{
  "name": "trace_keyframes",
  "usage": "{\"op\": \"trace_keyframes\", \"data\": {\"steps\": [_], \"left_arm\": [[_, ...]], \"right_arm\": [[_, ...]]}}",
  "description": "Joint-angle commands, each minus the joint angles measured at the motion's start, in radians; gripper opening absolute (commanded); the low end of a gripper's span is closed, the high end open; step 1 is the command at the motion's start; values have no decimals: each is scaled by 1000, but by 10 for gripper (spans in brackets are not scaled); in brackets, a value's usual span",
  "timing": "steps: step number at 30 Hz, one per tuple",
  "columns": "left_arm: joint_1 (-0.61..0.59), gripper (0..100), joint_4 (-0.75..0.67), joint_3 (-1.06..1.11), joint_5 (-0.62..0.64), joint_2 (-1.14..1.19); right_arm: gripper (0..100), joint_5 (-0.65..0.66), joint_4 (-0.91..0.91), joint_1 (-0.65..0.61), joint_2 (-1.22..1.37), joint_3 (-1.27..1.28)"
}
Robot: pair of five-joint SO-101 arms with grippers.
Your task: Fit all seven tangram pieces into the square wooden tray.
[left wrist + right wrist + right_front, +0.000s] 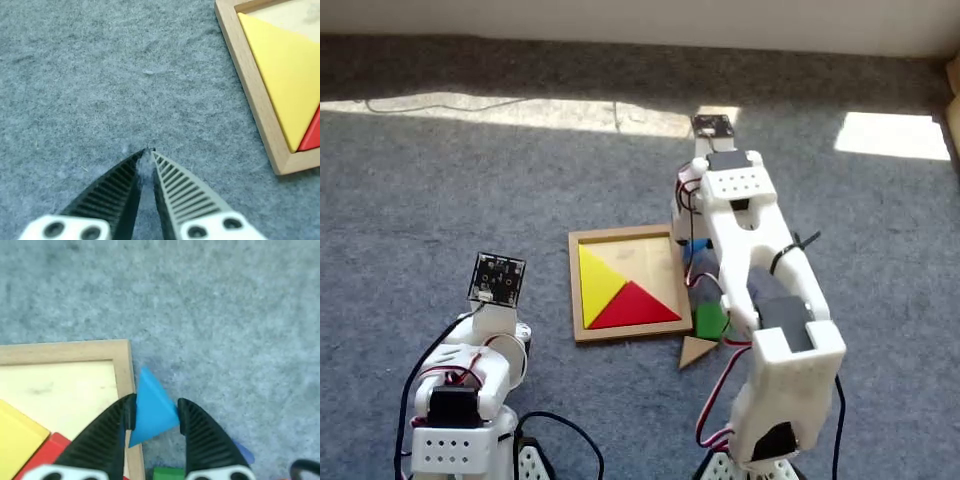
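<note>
Right hand grips blue triangle; green piece mostly cut off.

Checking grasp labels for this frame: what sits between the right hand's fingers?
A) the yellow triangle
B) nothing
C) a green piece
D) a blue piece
D: in the right wrist view the right hand has a finger on either side of the blue piece, right by the tray rim, while the yellow triangle lies inside the tray.
</note>
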Motion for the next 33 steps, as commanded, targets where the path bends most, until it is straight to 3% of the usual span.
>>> {"op": "trace_keyframes", "data": {"steps": [1,12,17,21,28,33], "left_arm": [[-15,6,3,21,-3,-41],[-15,6,0,21,-3,-41],[-15,6,0,21,-3,-41],[-15,6,3,21,-3,-41],[-15,6,3,21,-3,-41],[-15,6,5,21,-3,-41]], "right_arm": [[10,11,7,-15,-122,10],[9,-23,10,-157,-170,16],[11,-445,5,-214,-82,7],[12,-681,-59,-265,13,-21],[19,-729,-91,-286,74,-62],[172,-767,-91,-291,74,-73]]}}
